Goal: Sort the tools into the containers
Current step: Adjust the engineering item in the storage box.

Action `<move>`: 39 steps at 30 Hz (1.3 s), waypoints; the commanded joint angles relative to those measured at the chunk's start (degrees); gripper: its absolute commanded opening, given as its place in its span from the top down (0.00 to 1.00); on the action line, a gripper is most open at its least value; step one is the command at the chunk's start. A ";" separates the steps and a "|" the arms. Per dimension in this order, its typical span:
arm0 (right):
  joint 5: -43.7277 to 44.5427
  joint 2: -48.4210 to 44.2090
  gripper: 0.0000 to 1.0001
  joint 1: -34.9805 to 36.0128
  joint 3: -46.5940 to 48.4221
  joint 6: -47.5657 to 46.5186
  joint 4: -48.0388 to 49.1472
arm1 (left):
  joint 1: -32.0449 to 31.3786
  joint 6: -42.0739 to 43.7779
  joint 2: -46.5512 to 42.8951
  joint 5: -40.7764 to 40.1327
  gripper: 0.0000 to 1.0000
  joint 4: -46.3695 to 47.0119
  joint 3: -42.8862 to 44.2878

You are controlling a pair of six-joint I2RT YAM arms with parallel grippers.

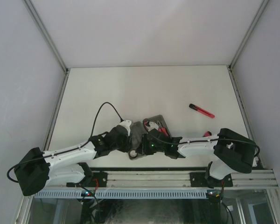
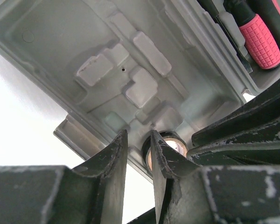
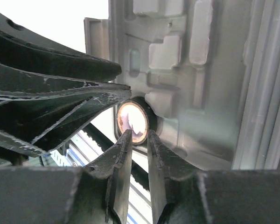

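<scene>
The right gripper (image 3: 139, 135), fingers barely apart, meets the black ring (image 3: 150, 115) at the near edge of the grey case (image 3: 214, 116), grip unclear, while the left gripper (image 2: 139, 134), slightly parted and empty, crowds alongside, so colliding fingers could knock the ring away.

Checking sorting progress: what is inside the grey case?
In the grey case, one half's moulded recesses lie empty but for a black ring; the other holds a red-handled tool. The right arm's fingers cover part of it.

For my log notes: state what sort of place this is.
Probably a robotics lab test cell: a white table boxed in by plain white panels, left arm and right arm bolted to an aluminium rail, and just a grey tool case, a loose red tool and another red item.
</scene>
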 commanded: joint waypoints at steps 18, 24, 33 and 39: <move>0.85 2.38 0.83 0.20 5.38 0.53 -4.55 | 0.33 1.91 0.67 3.67 0.73 3.86 -3.14; 0.88 2.64 0.83 0.22 5.80 0.35 -5.83 | 0.33 1.69 -0.34 3.71 0.74 3.47 -3.26; 0.94 3.10 0.85 0.40 5.89 -0.02 -7.81 | 0.33 1.80 -1.93 4.60 0.75 3.50 -2.95; 0.36 3.72 0.85 0.53 5.94 0.09 -7.69 | 0.33 1.81 -2.61 4.37 0.75 2.86 -2.91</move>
